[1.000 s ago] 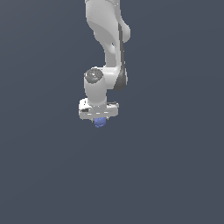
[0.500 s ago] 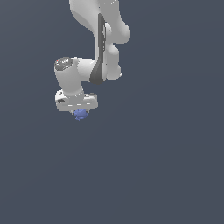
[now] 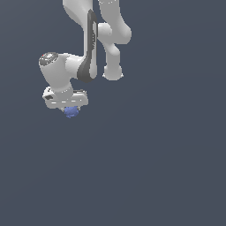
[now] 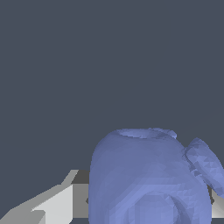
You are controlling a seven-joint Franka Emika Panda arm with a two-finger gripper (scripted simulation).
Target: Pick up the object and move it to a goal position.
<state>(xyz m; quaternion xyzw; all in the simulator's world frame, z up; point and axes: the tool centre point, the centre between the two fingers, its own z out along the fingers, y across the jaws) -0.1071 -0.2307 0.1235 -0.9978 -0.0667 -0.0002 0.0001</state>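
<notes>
We see the white arm (image 3: 90,48) reaching down from the top of the exterior view and bending toward that view's left, where its hand (image 3: 69,107) points downward. The blue-violet object (image 3: 71,111) sits tucked right under the hand, only its lower part peeking out below the white body. In the wrist view the object (image 4: 151,179) fills the space between the fingers (image 4: 52,203), which press against its sides, so we read the hand as pinching it. It looks bumpy and roundish, with a smaller lobe on one side. Everything around is flat dark grey, and we cannot tell where a worktop lies.
</notes>
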